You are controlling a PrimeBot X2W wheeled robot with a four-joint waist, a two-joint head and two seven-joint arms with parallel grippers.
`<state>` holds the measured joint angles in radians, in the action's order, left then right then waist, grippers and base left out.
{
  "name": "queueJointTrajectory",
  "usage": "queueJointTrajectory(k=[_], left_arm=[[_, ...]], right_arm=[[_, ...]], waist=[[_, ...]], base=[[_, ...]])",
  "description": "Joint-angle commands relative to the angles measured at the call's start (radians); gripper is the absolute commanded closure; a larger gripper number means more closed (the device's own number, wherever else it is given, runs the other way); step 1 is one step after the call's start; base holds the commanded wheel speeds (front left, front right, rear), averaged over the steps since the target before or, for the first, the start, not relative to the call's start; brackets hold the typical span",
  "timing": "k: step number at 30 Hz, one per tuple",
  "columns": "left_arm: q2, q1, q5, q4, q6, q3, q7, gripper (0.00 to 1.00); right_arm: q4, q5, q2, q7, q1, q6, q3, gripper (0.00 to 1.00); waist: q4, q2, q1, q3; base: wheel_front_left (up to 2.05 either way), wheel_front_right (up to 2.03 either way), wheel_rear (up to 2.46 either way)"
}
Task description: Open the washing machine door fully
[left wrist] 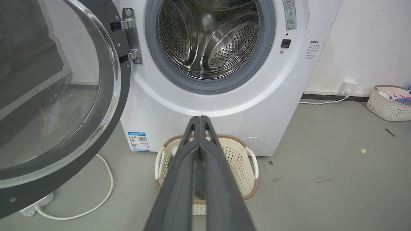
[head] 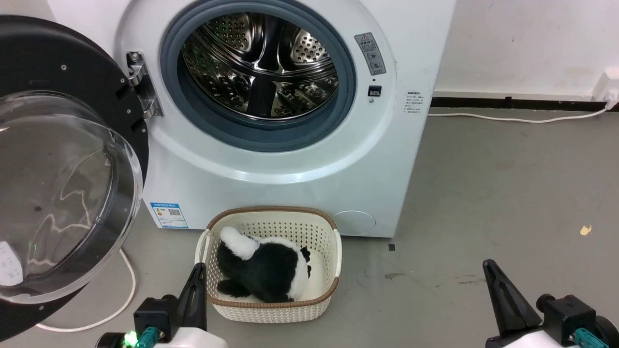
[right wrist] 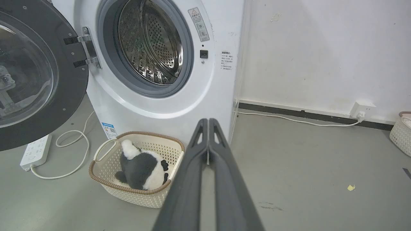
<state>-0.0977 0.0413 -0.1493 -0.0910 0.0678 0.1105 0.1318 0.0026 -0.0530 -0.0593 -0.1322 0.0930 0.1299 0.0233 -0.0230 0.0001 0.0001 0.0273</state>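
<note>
At the left of the head view, the washing machine door [head: 58, 183] stands swung out on its hinge [head: 142, 84], well clear of the opening, with the inner face and the clear glass bowl towards the camera. The steel drum [head: 261, 63] and its grey rubber ring are fully exposed on the white washing machine [head: 290, 183]. Left gripper [left wrist: 199, 119]: fingers pressed together tip to tip, nothing between them, pointing at the machine front, low, apart from the door. Right gripper [right wrist: 208, 120]: same, clenched and empty, off to the right of the machine over the bare grey floor [head: 508, 193]. A cream basket [head: 275, 314] with a brown rim sits on the floor just in front of the machine, a black-and-white plush toy [head: 263, 266] lying inside. A white power strip [right wrist: 35, 152] and its looped cable [head: 125, 290] lie on the floor under the open door.
</note>
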Motion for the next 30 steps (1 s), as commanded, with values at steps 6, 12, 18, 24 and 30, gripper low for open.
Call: queueJointTrajectory(k=[6,12,18,24,30], left_arm=[[0.01,-0.013,0.025,0.015,-0.01,-0.016,-0.017,1.0],[0.014,-0.016,0.038,0.023,-0.016,-0.026,-0.029,1.0],[0.018,-0.019,0.051,0.031,-0.022,-0.036,-0.041,1.0],[0.022,-0.022,0.063,0.038,-0.028,-0.045,-0.052,1.0],[0.026,-0.025,0.078,0.048,-0.035,-0.056,-0.066,1.0]], right_arm=[[-0.001,0.013,0.005,0.017,-0.022,0.0,-0.004,1.0],[-0.001,0.017,0.005,0.029,-0.029,0.0,-0.006,1.0],[-0.001,0.022,0.006,0.041,-0.037,0.001,-0.008,1.0],[-0.001,0.025,0.006,0.052,-0.043,0.001,-0.01,1.0],[-0.002,0.03,0.007,0.066,-0.052,0.001,-0.012,1.0]], waist=[[0.002,-0.0001,-0.0001,-0.003],[0.005,-0.0001,-0.0001,-0.006],[0.007,-0.0001,-0.0001,-0.008],[0.009,-0.0001,-0.0001,-0.01],[0.011,-0.0001,-0.0001,-0.013]], base=[[0.0,0.0,0.0],[0.0,0.0,0.0],[0.0,0.0,0.0],[0.0,0.0,0.0],[0.0,0.0,0.0]])
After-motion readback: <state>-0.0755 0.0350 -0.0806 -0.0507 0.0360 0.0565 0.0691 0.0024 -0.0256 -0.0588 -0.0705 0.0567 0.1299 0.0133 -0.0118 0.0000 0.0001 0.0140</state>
